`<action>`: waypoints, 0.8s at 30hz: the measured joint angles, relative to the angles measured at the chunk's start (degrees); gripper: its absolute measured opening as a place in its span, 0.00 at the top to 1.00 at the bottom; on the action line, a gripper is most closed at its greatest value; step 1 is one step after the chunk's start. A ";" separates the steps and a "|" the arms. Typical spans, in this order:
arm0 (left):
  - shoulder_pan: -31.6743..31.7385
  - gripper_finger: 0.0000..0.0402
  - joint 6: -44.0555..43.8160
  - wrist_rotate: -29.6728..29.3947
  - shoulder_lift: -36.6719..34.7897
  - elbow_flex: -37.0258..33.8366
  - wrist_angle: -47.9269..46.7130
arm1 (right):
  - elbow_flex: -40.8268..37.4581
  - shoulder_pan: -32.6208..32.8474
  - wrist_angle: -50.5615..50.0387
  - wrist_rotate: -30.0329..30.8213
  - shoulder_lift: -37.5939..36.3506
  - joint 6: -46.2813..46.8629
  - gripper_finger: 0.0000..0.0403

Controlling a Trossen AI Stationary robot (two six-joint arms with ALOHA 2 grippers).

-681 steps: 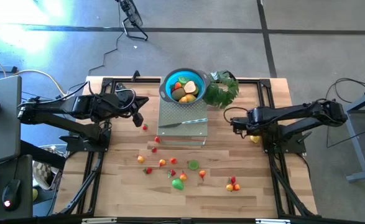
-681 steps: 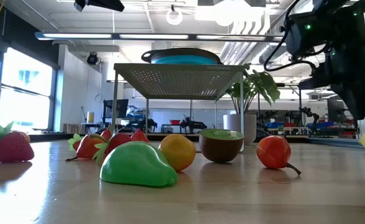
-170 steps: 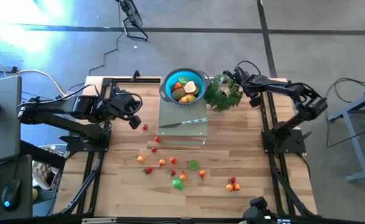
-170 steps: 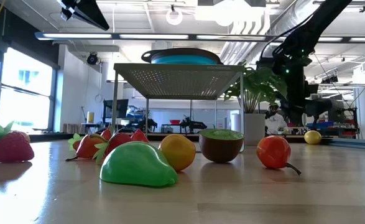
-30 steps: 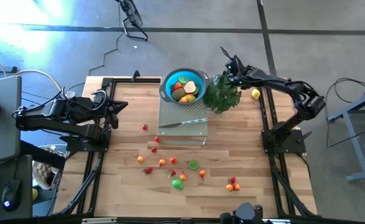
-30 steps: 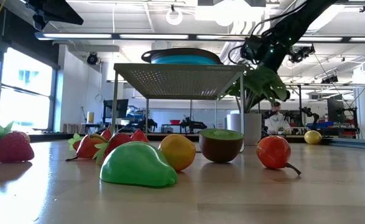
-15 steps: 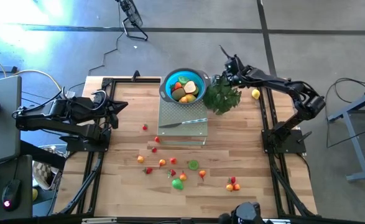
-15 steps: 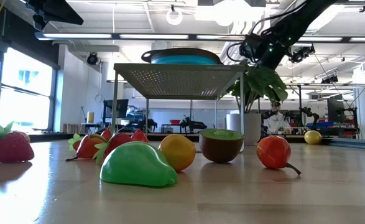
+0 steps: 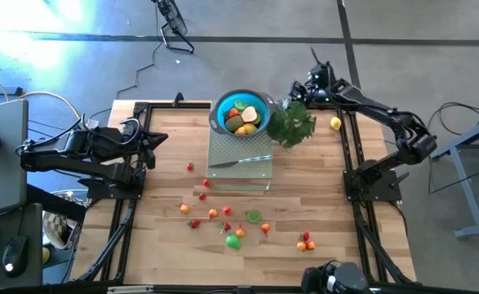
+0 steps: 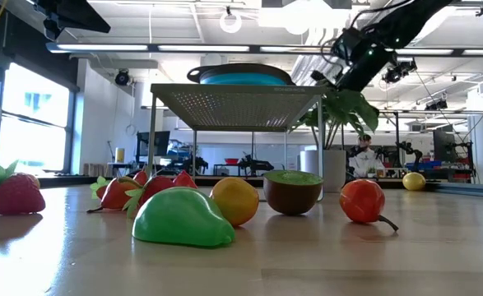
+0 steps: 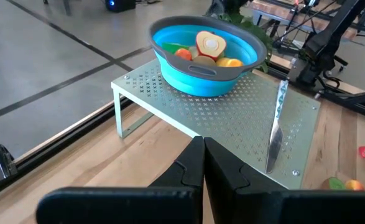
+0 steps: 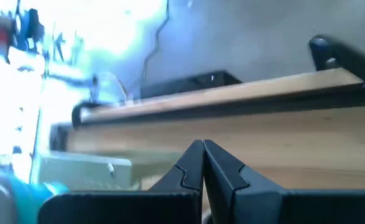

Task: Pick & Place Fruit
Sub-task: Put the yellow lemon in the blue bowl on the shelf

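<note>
Tools both empty, between picks

Right tool (image 9: 312, 78) is raised over the far right corner of the bench (image 9: 166, 245), past the leafy green plant (image 9: 291, 124), fingers pressed together on nothing. Left tool (image 9: 159, 137) hangs at the left side, level with the perforated metal riser (image 9: 241, 167), also closed and empty; its wrist view shows both fingers touching with nothing between them.

Step, as I read it: no fruit in hand, so this is the gap before a fresh approach. The blue bowl (image 9: 241, 112) on the riser already holds several pieces; more are left out on the bench.

Next move needs: open a tool, go down on one loose fruit, close, carry to the bowl. Pieces are small and rounded, so centring matters.

Where the fruit sits:
- small yellow lemon-like fruit (image 9: 335, 123) lies at the right edge of the bench, near the right tool but below it and not touching. Closest candidate for that arm.
- small red fruit (image 9: 190, 167) lies on the bench near the left tool, just off the riser's left edge.
- main scatter of red, orange and green toy fruits (image 9: 235, 233) sits on the near half of the bench, well apart from both tools.
- slim silver knife (image 9: 241, 162) lies on the riser in front of the bowl; not a target.
</note>
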 joint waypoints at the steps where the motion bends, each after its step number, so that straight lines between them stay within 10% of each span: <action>1: 0.00 0.99 0.00 0.00 0.00 0.00 0.00 | 0.00 -0.20 0.09 1.12 -0.68 1.34 0.99; 15: 0.00 0.99 0.00 -0.01 0.00 -0.02 0.00 | 0.00 -0.39 -13.42 24.25 -8.99 12.92 0.99; 24: 0.00 0.99 0.00 -0.02 0.02 -0.02 0.00 | 2.15 -1.20 -18.56 24.69 -4.74 16.41 0.99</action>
